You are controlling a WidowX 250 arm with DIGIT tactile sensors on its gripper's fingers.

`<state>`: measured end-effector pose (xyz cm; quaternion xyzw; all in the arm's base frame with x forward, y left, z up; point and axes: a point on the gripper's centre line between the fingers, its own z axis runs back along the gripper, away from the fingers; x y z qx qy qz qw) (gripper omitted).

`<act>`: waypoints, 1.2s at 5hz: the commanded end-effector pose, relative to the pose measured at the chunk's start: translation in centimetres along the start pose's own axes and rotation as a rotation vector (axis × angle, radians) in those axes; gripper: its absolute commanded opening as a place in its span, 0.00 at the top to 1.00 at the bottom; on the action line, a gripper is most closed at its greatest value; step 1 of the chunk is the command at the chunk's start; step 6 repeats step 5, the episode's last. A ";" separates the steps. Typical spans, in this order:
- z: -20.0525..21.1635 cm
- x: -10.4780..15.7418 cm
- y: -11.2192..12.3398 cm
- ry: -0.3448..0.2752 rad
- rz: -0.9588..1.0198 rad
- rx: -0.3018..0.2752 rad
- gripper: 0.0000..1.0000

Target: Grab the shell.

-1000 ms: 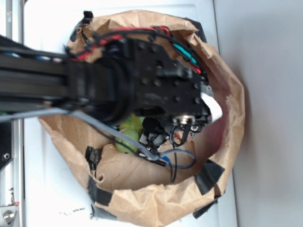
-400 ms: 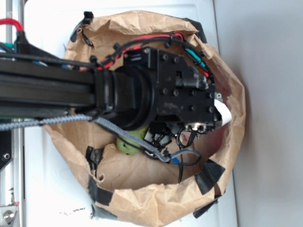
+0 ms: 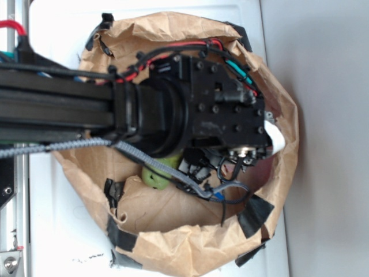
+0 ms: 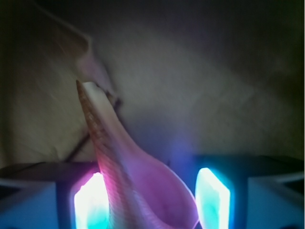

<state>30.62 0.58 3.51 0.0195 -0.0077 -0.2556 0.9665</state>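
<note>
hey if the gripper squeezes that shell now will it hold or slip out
The shell looks rigid, so it probably won't flex. Its smooth, curved, tapering surface sits between the glowing pads, nearer the left one, so it may slide or twist as they close. The thin lip looks chippable.

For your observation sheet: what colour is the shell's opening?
Pale pinkish-white, best seen in the wrist view: shell.

The exterior camera hangs overhead, looking straight down on the paper bag (image 3: 173, 242) from a fair way off, the arm crossing from its left rim. The wrist camera sits low, close behind the gripper (image 4: 152, 198) (facing the bag's dim inside wall, shared by both).
</note>
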 end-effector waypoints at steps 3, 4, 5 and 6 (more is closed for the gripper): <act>13.5 0.0 -1.2 -0.374 0.658 -0.165 1.00; 13.4 -0.1 -1.5 -0.420 0.687 -0.166 1.00; 13.2 -0.3 -1.5 -0.420 0.649 -0.145 1.00; 13.2 -0.3 -1.5 -0.420 0.649 -0.145 1.00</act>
